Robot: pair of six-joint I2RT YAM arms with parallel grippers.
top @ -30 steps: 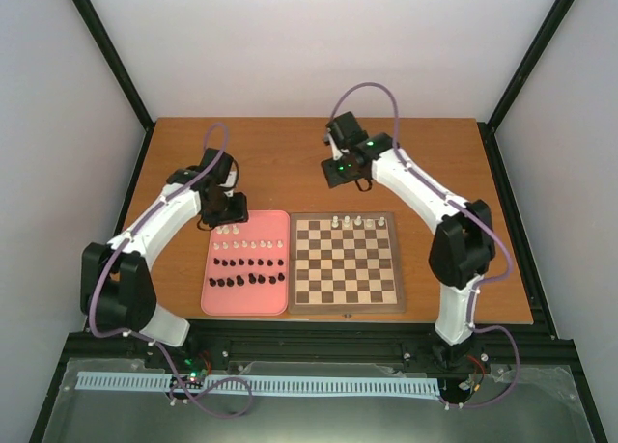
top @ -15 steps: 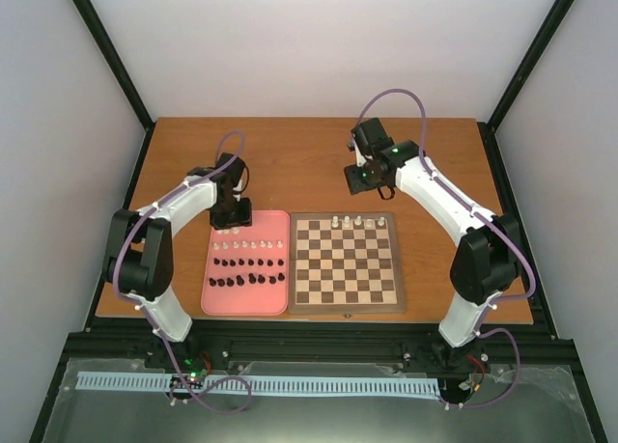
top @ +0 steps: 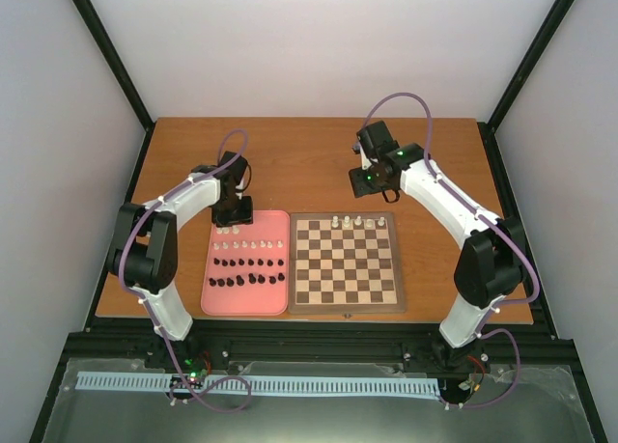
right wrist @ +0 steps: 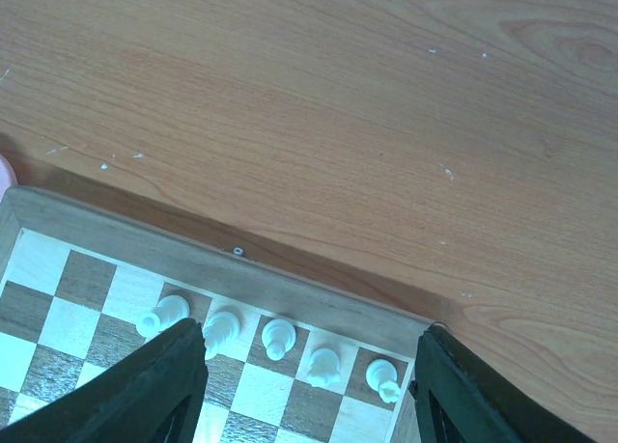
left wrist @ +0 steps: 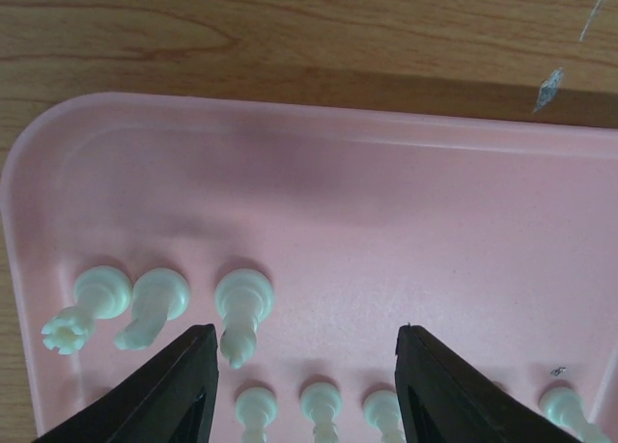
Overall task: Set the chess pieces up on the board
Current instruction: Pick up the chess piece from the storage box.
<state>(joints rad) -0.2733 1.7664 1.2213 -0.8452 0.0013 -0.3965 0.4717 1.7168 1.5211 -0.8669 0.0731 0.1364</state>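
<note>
Left gripper [left wrist: 304,335]: hangs over the far left corner of the pink tray [left wrist: 406,211] with its jaws parted, clamping nothing (the bishop's tip lies just inside one black finger [left wrist: 183,390], and no contact shows).
Right gripper [right wrist: 309,332]: hangs above the far edge of the chessboard [right wrist: 126,242] with its jaws spread wide and nothing between them.
White pieces on the board [right wrist: 278,335]: five stand in the far row, one to a square, filling it from the right corner inward.
Far row on the tray: a white rook [left wrist: 82,308] (its top is notched), a white knight [left wrist: 154,308] and a white bishop [left wrist: 241,313] stand in a line near the far left corner, close together but apart.
White pawns [left wrist: 321,404]: a row running across the tray, just nearer than those three.
Black pieces [top: 249,263]: two rows on the nearer half of the tray, too small in the top view to tell their kinds.
Tray and board: they lie side by side on the wooden table [top: 290,153], the tray on the left, just beside the board.
Rest of the board: its nearer rows carry no pieces.
</note>
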